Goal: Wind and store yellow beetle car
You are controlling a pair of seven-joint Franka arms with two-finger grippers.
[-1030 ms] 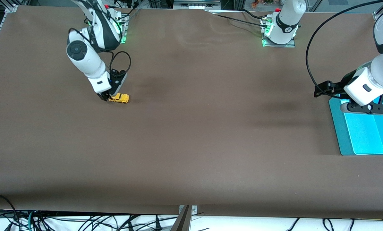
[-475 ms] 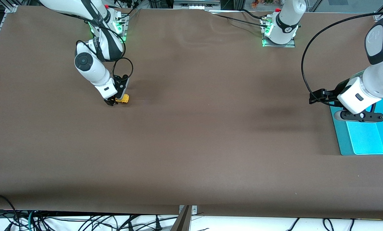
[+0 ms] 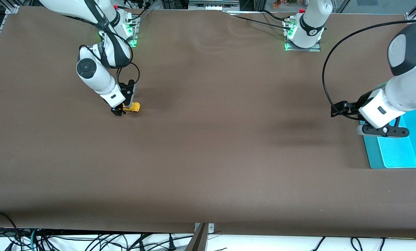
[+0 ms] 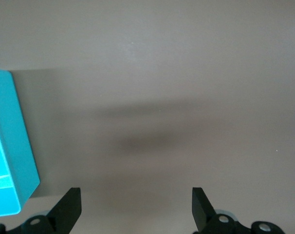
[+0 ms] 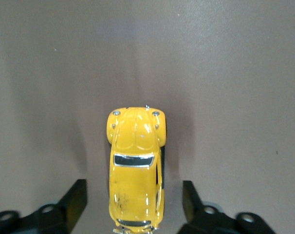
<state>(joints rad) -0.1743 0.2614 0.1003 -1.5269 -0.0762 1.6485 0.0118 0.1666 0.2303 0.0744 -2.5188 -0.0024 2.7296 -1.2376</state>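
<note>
The yellow beetle car [image 3: 133,107] [image 5: 136,170] stands on its wheels on the brown table, near the right arm's base. My right gripper [image 3: 121,111] [image 5: 134,200] is down at the table around the car's rear half. Its two black fingers [image 5: 75,197] flank the body, with a narrow gap showing on each side, so it is open and not touching the car. My left gripper [image 3: 384,131] [image 4: 136,207] hangs open and empty over the edge of the cyan bin [image 3: 396,151] [image 4: 9,146].
The cyan bin sits at the left arm's end of the table. A black cable [image 3: 328,80] loops from the left arm's wrist. Both arm bases [image 3: 302,35] stand along the table edge farthest from the front camera. Wide bare brown table lies between car and bin.
The right gripper has come down from beside the car to straddle its rear, and its fingers have drawn closer together. The left arm has drifted from over the bin toward the table's middle.
</note>
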